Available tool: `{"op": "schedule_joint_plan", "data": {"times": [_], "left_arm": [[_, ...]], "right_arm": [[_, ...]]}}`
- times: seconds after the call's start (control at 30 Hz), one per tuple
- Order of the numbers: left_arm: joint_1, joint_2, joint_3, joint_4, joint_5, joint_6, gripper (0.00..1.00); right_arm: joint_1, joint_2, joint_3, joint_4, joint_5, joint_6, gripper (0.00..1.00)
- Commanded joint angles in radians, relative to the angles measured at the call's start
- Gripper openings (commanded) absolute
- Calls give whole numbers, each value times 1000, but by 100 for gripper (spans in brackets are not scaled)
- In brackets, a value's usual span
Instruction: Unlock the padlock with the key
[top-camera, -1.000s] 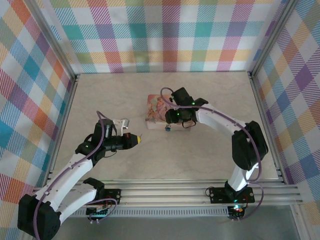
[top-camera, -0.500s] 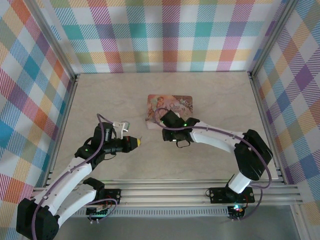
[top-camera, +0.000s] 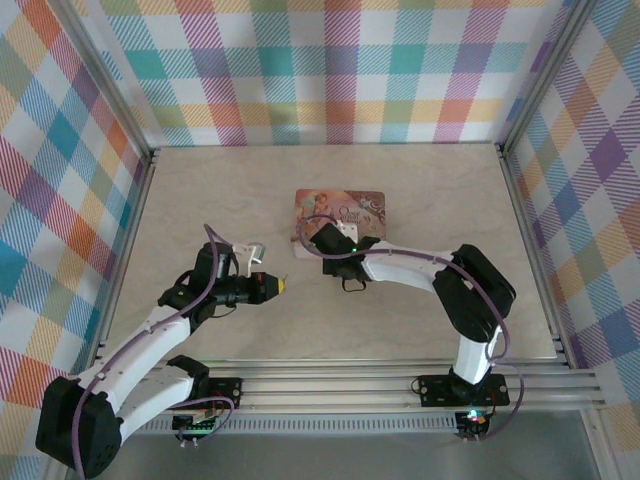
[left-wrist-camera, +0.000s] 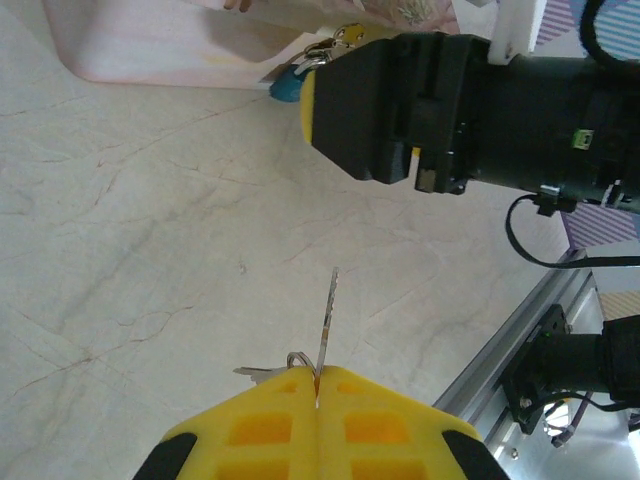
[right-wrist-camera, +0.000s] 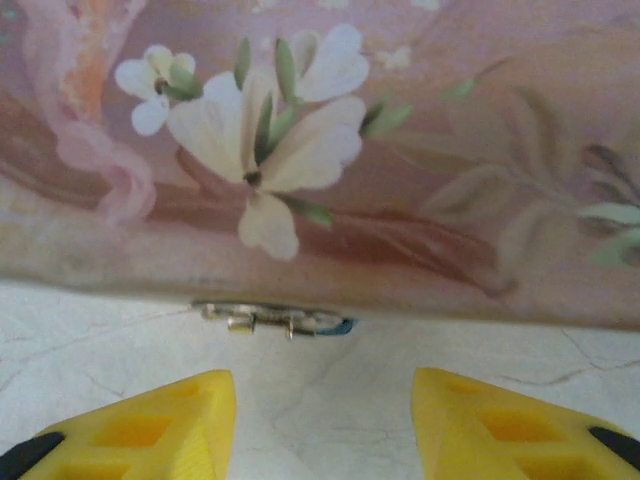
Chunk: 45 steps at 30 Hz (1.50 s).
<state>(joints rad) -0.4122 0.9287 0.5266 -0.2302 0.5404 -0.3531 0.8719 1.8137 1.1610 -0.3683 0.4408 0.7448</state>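
Now right gripper (right-wrist-camera: 318, 405) has dropped from above the tin (right-wrist-camera: 420, 150) to its front edge, jaws spread toward the padlock (right-wrist-camera: 275, 321) mid-frame; left gripper (left-wrist-camera: 318, 388) pinches the key (left-wrist-camera: 327, 315), so a steadying grasp looks imminent.

Left arm reaches rightward, its pincer (top-camera: 279, 284) pinched tight on the key (left-wrist-camera: 326, 318). Right arm stretches leftward, low, pincer (right-wrist-camera: 322, 415) fingers spread apart.
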Motion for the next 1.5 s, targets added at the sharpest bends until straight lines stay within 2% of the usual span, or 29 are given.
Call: {"op": "schedule_joint_plan", "data": {"times": [0.0, 0.47, 1.03, 1.3, 1.47], "left_arm": [[-13, 5, -8, 37, 18, 28, 0], [-13, 15, -27, 49, 6, 31, 0], [-12, -4, -43, 39, -9, 26, 0], [-12, -21, -45, 31, -19, 26, 0], [-12, -42, -59, 43, -22, 33, 0]], "right_arm": [[0, 28, 39, 19, 26, 22, 50], [-8, 104, 103, 9, 66, 19, 48], [-45, 129, 91, 66, 65, -27, 39], [-53, 133, 86, 90, 61, -45, 31], [-55, 96, 67, 96, 39, -81, 23]]}}
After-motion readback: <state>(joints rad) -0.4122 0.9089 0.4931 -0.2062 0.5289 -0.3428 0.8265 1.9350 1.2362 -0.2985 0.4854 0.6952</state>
